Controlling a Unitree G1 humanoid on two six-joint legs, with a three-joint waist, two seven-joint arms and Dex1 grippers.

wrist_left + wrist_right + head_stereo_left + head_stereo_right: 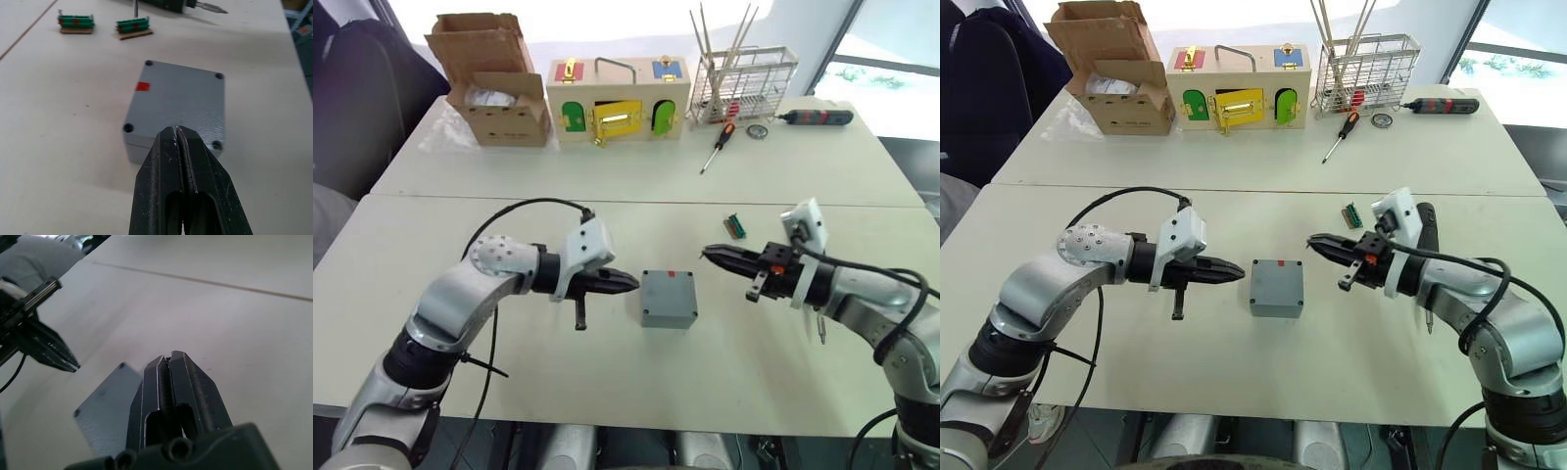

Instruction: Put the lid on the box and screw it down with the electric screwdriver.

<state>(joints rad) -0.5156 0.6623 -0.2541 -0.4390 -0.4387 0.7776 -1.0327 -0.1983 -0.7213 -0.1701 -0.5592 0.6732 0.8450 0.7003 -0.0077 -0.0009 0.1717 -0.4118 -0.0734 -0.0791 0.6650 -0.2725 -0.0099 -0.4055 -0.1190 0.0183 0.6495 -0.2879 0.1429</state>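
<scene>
Resting mid-frame on the matte pale desk (431, 186), the pebbled grey box (668, 299) already wears its flat lid (183, 100), four corner holes empty. Next I'd take the small screw in the right end effector to a corner hole. Left end effector (625, 283) and right end effector (715, 256) are both closed, the left empty, the right holding a small screw.

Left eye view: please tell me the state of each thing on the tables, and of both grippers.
Left gripper: shut, empty, beside the box.
Right gripper: shut on a small screw.
Box: flat on the near table, closed.
Lid: sitting on the box; screws cannot be judged.
Electric screwdriver: lying on the far table, not held.
Hand screwdriver: lying flat.
Cardboard carton: flaps open.
</scene>
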